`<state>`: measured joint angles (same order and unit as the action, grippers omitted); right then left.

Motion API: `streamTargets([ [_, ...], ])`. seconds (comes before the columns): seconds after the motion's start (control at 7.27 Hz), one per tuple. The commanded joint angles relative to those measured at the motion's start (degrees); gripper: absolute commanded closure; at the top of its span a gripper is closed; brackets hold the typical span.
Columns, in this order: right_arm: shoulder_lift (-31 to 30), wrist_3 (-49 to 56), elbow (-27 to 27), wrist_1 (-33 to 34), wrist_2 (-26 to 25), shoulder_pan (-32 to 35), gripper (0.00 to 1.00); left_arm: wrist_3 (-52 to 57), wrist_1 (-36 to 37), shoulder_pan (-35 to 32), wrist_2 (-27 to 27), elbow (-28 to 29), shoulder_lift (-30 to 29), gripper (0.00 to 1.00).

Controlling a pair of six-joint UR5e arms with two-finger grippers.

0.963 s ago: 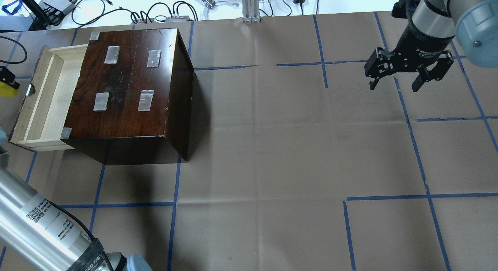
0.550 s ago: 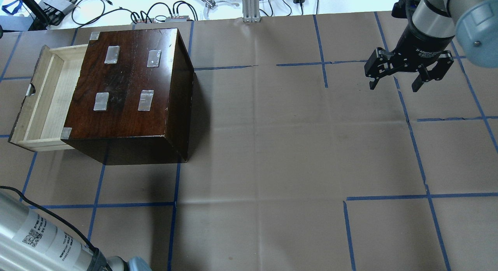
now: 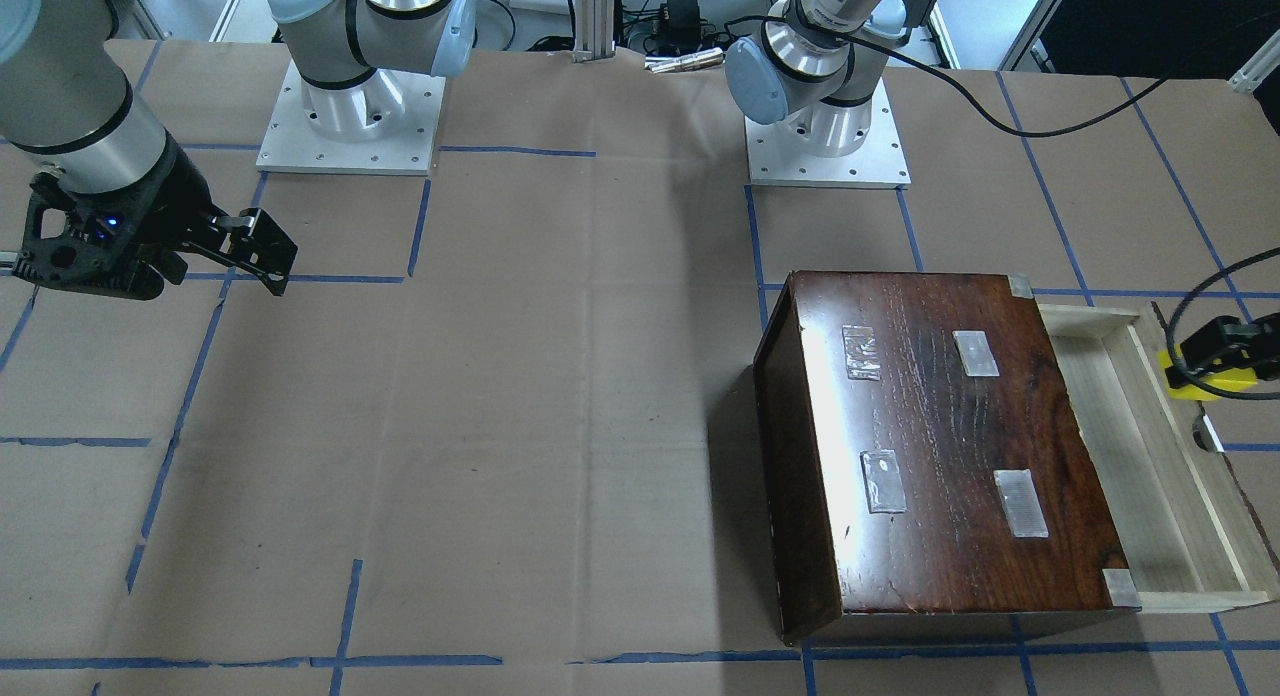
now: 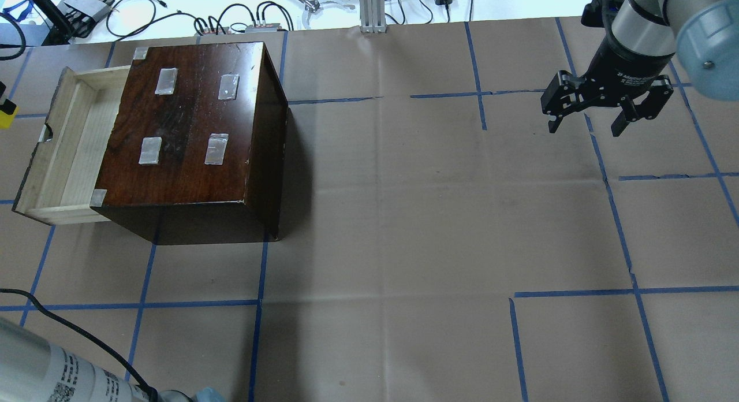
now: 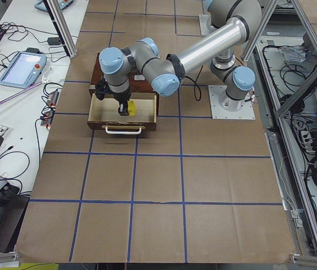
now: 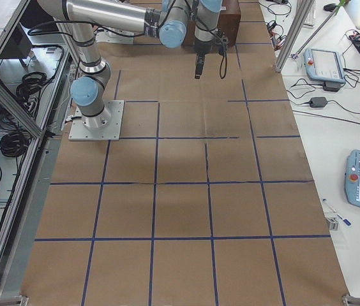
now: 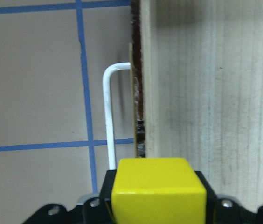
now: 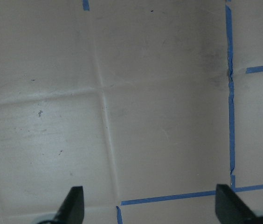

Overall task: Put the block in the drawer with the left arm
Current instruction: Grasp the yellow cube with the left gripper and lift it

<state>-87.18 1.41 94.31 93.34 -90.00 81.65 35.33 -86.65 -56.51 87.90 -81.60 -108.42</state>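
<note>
swinging back into view, your left gripper [image 3: 1210, 362] pinches the block [image 7: 157, 191] above the drawer [image 4: 69, 148] front. you're probably near release.

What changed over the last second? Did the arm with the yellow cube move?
The left gripper, shut on the block, slipped off the overhead view's left edge, then returned slightly farther from the robot, beside the drawer front. Its forearm sank lower in that view. Drawer, box and open right gripper stayed put.

That box [image 3: 940, 446] is glossy dark wood, drawer [image 3: 1130, 456] raw pale wood, bench [image 3: 560, 426] covered in matt brown paper.
</note>
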Motion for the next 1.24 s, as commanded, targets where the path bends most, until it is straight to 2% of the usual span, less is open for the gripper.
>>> streamTargets([
  [0.0,0.00,0.00,0.00,0.00,0.00,0.00,0.00,-2.11,4.08,-1.50,-0.27,-5.41,0.49,0.99],
  [0.14,0.00,0.00,0.00,0.00,0.00,0.00,0.00,-1.41,13.26,-1.76,-0.45,-6.20,-0.55,0.96],
  [0.28,0.00,0.09,0.00,0.00,0.00,0.00,0.00,-1.32,14.30,-2.29,-0.45,-6.38,-1.61,0.95],
  [0.96,0.00,0.09,-0.09,0.00,0.00,0.00,0.00,-1.49,11.77,-3.08,-0.63,-6.82,-3.90,0.96],
  [1.1,0.00,0.00,-0.09,0.00,0.00,0.00,0.00,-1.49,11.85,-3.26,-0.54,-6.82,-3.82,0.91],
])
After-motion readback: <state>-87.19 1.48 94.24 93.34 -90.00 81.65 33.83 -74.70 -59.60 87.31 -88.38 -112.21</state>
